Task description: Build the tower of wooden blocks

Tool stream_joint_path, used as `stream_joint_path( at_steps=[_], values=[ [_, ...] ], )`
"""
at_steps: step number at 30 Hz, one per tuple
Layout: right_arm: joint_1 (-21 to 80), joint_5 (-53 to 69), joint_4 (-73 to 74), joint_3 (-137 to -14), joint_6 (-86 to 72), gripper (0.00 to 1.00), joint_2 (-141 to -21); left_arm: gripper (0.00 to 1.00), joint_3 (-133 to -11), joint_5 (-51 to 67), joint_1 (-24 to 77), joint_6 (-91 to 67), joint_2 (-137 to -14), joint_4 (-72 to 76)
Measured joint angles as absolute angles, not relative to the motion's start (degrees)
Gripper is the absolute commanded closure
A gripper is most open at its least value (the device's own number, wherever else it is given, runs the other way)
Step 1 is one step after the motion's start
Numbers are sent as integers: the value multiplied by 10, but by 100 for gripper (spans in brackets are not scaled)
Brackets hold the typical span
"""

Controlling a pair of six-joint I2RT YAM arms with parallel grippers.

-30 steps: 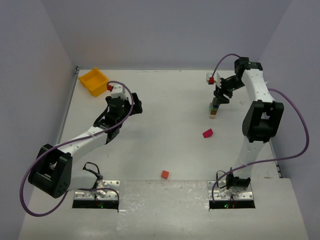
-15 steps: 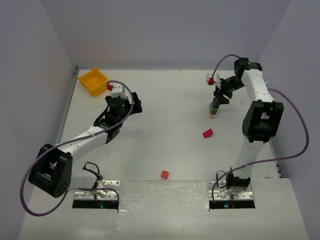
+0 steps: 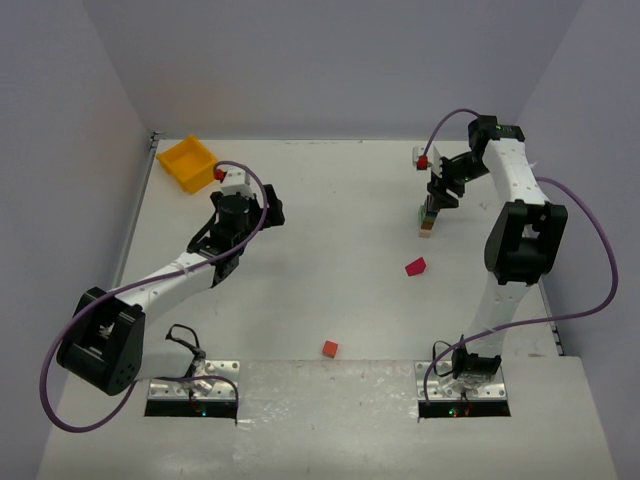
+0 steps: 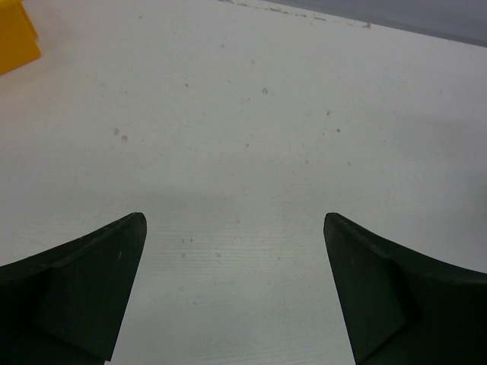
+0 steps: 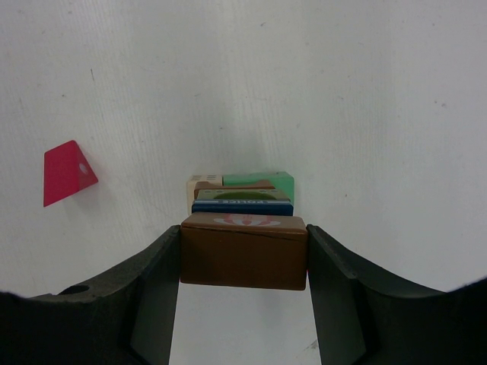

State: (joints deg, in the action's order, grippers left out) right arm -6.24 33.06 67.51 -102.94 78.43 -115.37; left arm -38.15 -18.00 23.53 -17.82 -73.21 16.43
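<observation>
nothing moved since before, right fingers [image 5: 148, 300] grasping brown block [image 5: 243, 255] over wood block tower [image 5: 243, 199], left fingers [image 4: 84, 285] spread

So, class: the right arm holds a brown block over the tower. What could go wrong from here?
The brown block, gripped in the right jaws, may be off-centre over the tower; released, it could slide off. The blocks below sit unevenly, so a nudge on withdrawing might topple them.

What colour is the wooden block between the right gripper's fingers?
Brown: the rectangular wooden block shows clearest in the right wrist view.
</observation>
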Motion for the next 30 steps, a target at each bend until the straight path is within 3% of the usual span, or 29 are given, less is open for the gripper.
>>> stream_joint_path(
  at_steps=[30],
  values=[
    [-62, 339, 675, -1030, 784, 43, -1162, 0, -382, -180, 235, -178, -735, 164]
  ],
)
